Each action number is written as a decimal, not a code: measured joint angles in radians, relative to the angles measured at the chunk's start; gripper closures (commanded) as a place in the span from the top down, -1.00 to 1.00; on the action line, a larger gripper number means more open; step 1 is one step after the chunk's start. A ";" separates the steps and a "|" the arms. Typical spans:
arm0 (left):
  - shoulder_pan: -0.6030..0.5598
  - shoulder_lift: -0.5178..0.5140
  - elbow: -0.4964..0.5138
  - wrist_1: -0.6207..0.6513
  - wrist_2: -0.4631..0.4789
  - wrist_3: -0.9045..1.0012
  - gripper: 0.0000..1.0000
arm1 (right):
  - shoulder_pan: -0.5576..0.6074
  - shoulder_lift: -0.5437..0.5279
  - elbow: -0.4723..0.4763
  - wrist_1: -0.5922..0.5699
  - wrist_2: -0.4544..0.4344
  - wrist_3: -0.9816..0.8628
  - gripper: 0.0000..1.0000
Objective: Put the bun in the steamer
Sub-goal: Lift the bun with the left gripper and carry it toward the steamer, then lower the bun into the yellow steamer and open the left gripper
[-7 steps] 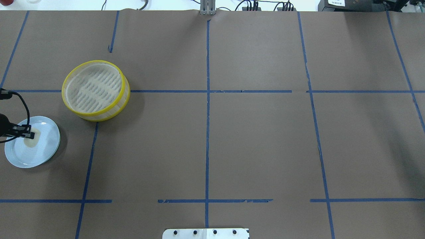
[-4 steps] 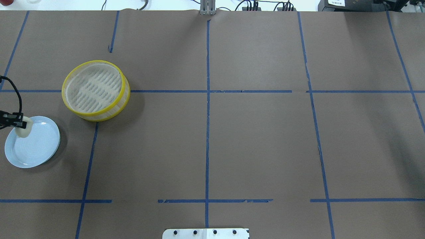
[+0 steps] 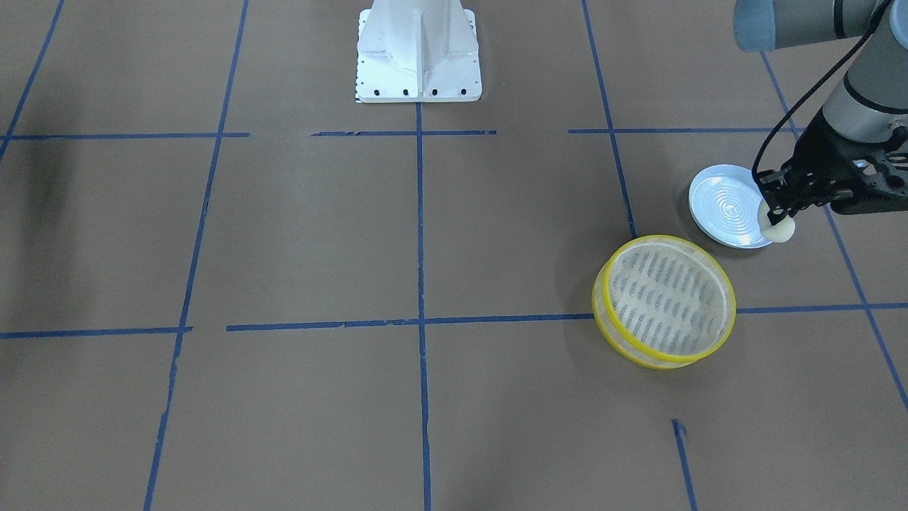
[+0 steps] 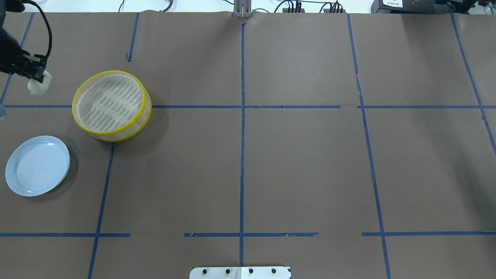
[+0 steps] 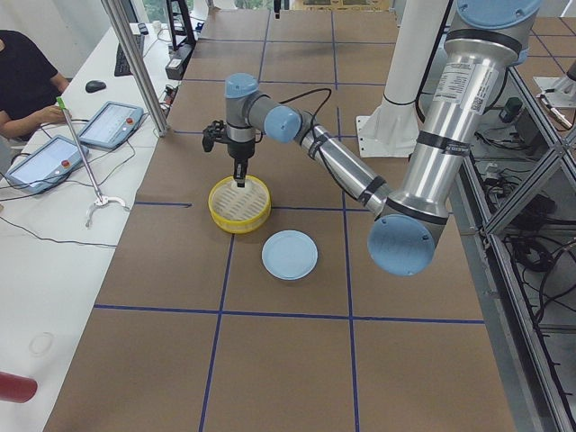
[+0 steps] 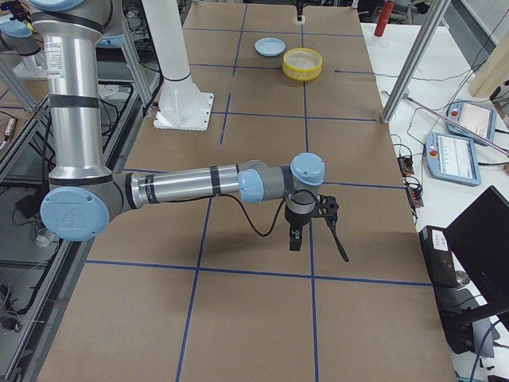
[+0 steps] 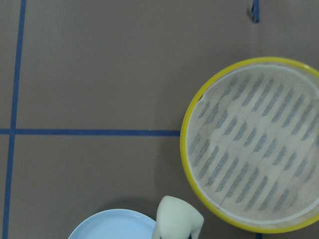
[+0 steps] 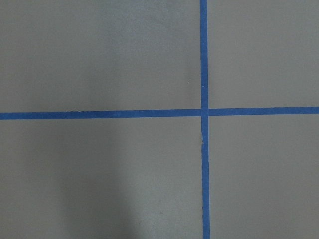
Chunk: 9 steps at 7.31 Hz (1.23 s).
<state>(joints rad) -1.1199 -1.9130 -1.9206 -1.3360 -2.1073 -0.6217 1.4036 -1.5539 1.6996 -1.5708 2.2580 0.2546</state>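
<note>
My left gripper (image 4: 37,75) is shut on the bun (image 4: 40,86), a small cream-white lump, and holds it high in the air. In the front-facing view the gripper (image 3: 777,213) and bun (image 3: 778,228) hang near the plate's edge. The bun (image 7: 178,219) shows at the bottom of the left wrist view. The yellow-rimmed steamer (image 4: 112,71) stands empty on the table, and it also shows in the front-facing view (image 3: 667,239) and the left wrist view (image 7: 183,149). My right gripper (image 6: 296,239) shows in the exterior right view and at the top edge of the exterior left view, empty, but I cannot tell whether it is open or shut.
An empty pale blue plate (image 4: 37,165) lies near the steamer, also in the front-facing view (image 3: 723,202) and the left wrist view (image 7: 109,229). Brown paper with blue tape lines covers the table. The white robot base (image 3: 418,50) stands at the table's near edge.
My left gripper has lifted the bun off the plate and carried it up and away, toward the steamer's side. The plate is now bare.
</note>
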 measured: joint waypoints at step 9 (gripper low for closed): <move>0.153 -0.127 0.387 -0.343 -0.001 -0.132 -0.44 | 0.000 0.000 0.000 0.000 0.000 0.000 1.00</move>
<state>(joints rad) -0.9672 -2.0395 -1.5335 -1.6786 -2.1080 -0.7540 1.4036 -1.5539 1.6996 -1.5708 2.2580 0.2546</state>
